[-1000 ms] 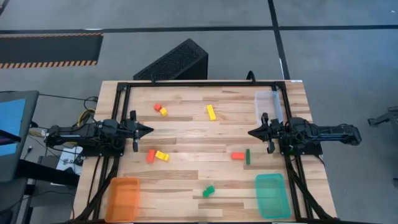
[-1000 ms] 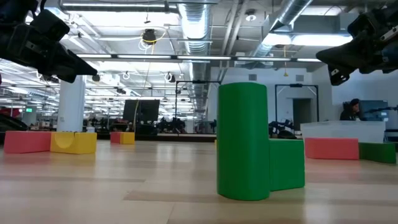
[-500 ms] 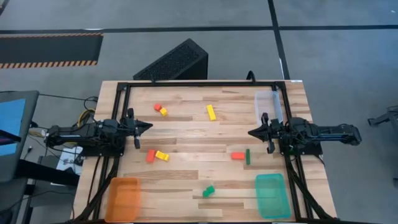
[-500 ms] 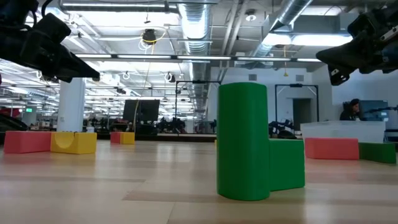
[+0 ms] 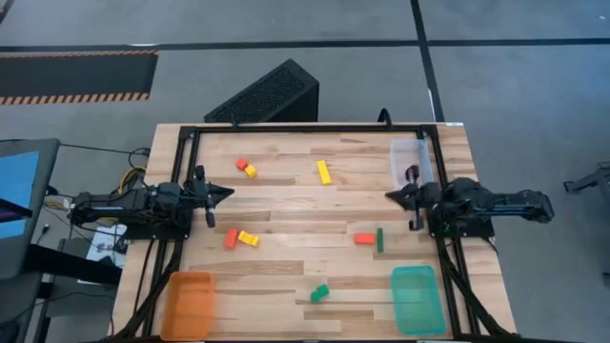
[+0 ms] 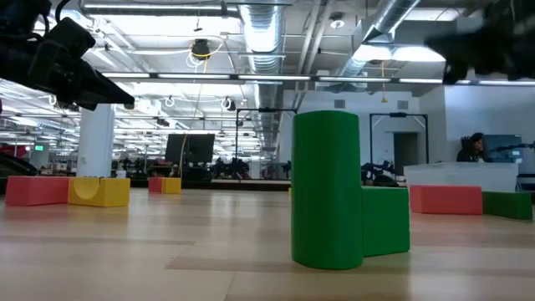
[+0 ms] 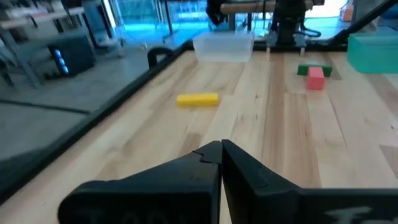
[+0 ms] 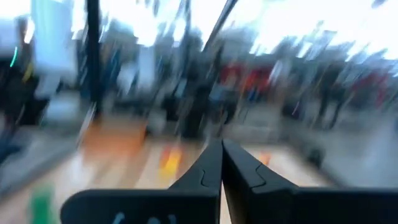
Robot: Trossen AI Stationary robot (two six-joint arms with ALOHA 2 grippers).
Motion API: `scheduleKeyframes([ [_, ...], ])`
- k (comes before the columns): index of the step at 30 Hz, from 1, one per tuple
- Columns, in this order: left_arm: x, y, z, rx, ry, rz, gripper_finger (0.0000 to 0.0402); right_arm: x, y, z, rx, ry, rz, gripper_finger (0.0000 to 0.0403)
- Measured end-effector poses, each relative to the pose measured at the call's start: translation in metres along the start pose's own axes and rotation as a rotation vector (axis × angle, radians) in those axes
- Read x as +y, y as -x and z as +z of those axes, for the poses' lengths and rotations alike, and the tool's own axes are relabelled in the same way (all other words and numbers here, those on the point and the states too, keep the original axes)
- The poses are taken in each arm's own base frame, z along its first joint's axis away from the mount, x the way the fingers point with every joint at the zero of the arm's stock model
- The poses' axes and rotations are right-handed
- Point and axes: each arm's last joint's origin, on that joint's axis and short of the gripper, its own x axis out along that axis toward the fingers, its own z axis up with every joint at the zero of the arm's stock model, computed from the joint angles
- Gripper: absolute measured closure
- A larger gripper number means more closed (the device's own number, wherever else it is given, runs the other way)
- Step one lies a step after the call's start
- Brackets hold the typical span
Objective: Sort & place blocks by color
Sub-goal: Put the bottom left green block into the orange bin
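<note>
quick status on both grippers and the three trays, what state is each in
left gripper: fingers shut, holding nothing, at the table's left edge
right gripper: fingers shut, holding nothing, at the table's right edge
orange tray: no blocks inside
teal tray: no blocks inside
clear tray: no blocks visible inside

Probably a robotics lab in an industrial hall: exposed ceiling ducts [image 6: 267, 33], strip lights, grey concrete floor [image 5: 515, 86], hazard-striped mat [image 5: 76, 76], wooden worktop [image 5: 286, 210] in a black frame.
</note>
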Motion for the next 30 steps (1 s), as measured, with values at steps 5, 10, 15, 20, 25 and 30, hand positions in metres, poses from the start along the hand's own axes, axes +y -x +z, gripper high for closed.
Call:
scheduleKeyframes([
  [5, 0.001, -0.001, 0.006, -0.077, -0.082, 0.03, 0.0401, -0.011, 0.006, 0.027, -0.285, -0.179, -0.313, 0.0376],
  [10, 0.005, 0.006, 0.036, -0.37, 0.103, 0.106, 0.0401, -0.025, 0.016, 0.032, -0.417, -0.423, -0.784, 0.0376],
  [15, 0.013, 0.022, 0.061, -0.672, 0.371, 0.152, 0.0401, -0.027, 0.015, 0.015, -0.324, -0.486, -0.963, 0.0376],
  [20, 0.022, 0.036, 0.072, -0.823, 0.499, 0.295, 0.0401, -0.022, 0.007, -0.003, -0.057, -0.614, -0.828, 0.0394],
  [25, 0.024, 0.038, 0.072, -0.841, 0.584, 0.352, 0.0401, -0.022, 0.001, 0.006, 0.183, -0.635, -0.806, 0.0394],
  [30, 0.025, 0.034, 0.068, -0.811, 0.717, 0.372, 0.0401, -0.026, -0.016, 0.027, 0.345, -0.676, -0.854, 0.0399],
])
